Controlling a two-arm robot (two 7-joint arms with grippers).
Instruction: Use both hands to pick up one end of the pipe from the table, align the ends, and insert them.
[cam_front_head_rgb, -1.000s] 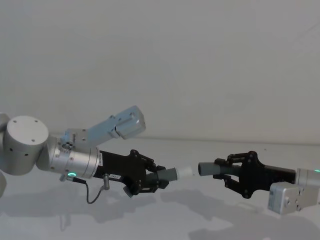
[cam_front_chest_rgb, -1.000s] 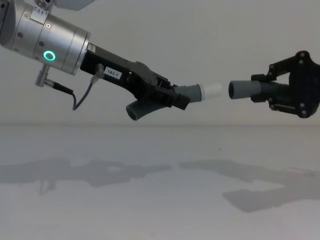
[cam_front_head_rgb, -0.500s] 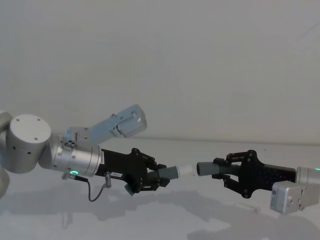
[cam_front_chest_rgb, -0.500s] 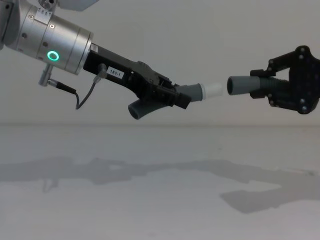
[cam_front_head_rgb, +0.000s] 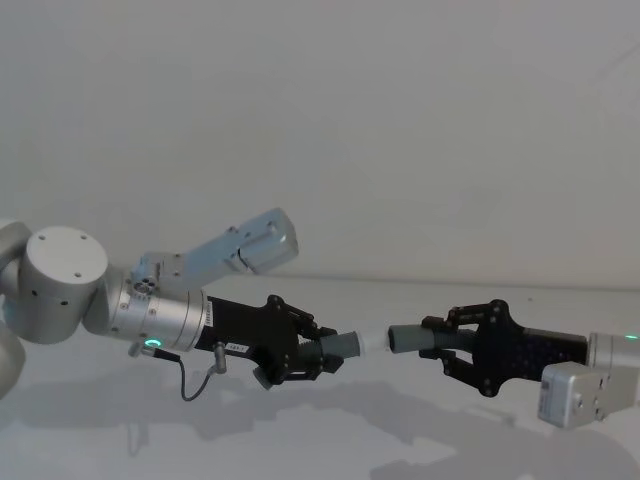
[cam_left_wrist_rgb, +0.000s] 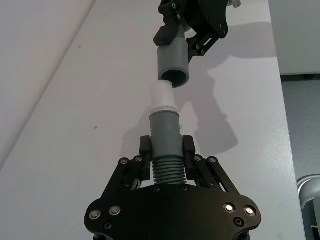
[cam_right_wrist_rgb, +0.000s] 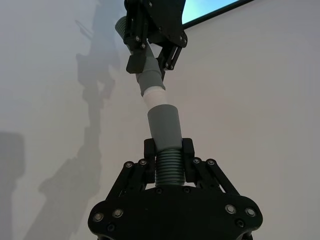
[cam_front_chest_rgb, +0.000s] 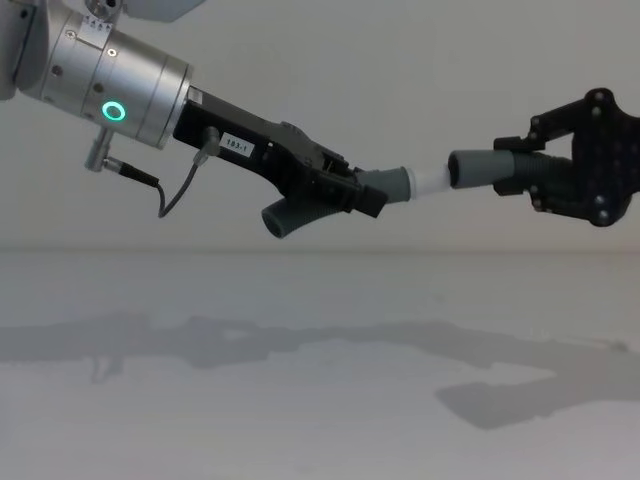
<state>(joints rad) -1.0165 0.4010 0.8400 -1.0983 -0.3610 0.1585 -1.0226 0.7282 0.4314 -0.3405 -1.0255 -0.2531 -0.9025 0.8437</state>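
Grey pipe pieces are both held in mid-air above the white desk (cam_front_chest_rgb: 320, 400). Left hand (cam_front_chest_rgb: 365, 195), centre-left of the chest view, is clamped shut on the short piece (cam_front_chest_rgb: 340, 198), gripping its ribbed section; the white tip (cam_front_chest_rgb: 430, 180) points toward frame right. Right hand (cam_front_chest_rgb: 520, 175), at the right edge of the chest view, is closed on the long piece (cam_front_chest_rgb: 485, 168) at its ribbed part, with the open mouth (cam_left_wrist_rgb: 174, 76) facing frame left. The tip sits right at the mouth, roughly lined up; in the left wrist view the tip (cam_left_wrist_rgb: 162, 95) is just short of the socket rim or barely touching, can't tell if it has entered. In the head view both hands meet low at frame centre, left hand (cam_front_head_rgb: 325, 355) and right hand (cam_front_head_rgb: 445, 345). Shadows of the arms lie on the desk below.
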